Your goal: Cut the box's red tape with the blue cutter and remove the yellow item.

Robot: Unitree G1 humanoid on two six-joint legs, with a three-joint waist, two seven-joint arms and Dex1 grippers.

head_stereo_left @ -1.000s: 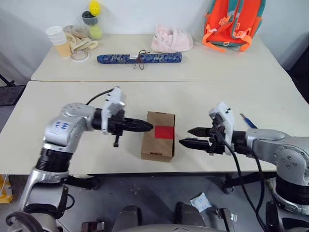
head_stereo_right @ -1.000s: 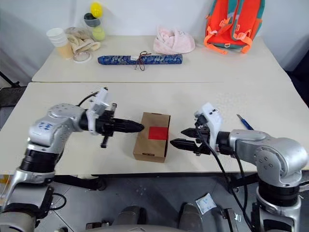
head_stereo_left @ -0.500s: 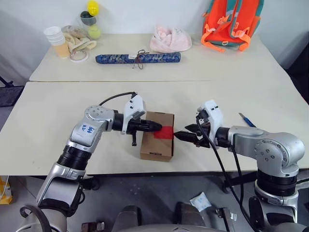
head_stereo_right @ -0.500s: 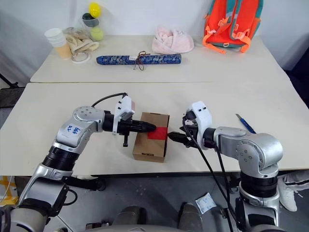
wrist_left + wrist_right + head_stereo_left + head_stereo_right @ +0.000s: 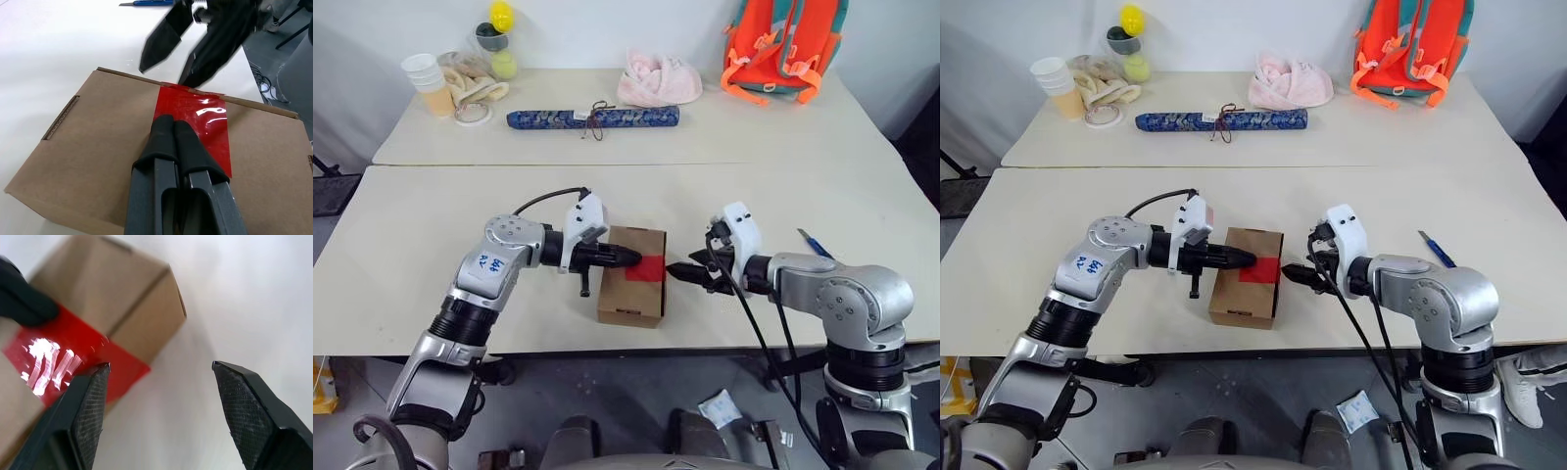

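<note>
Box (image 5: 633, 275) sits between my end effectors: left end effector (image 5: 172, 131) closed, empty, pinning the red tape (image 5: 195, 125); right end effector (image 5: 680, 271) open, empty, at its edge. Blue cutter (image 5: 815, 245) lies behind the right one on the tabletop (image 5: 460, 206); I'd leave that and open the box, keep the left pressing.

my arms are rounded silver-grey shells with black ribbed joints. a white block sits on each wrist, trailing a thin black cable. my left gripper (image 5: 631, 258) and right gripper (image 5: 677, 273) have tapered black fingers (image 5: 88, 404) with textured pads.
</note>
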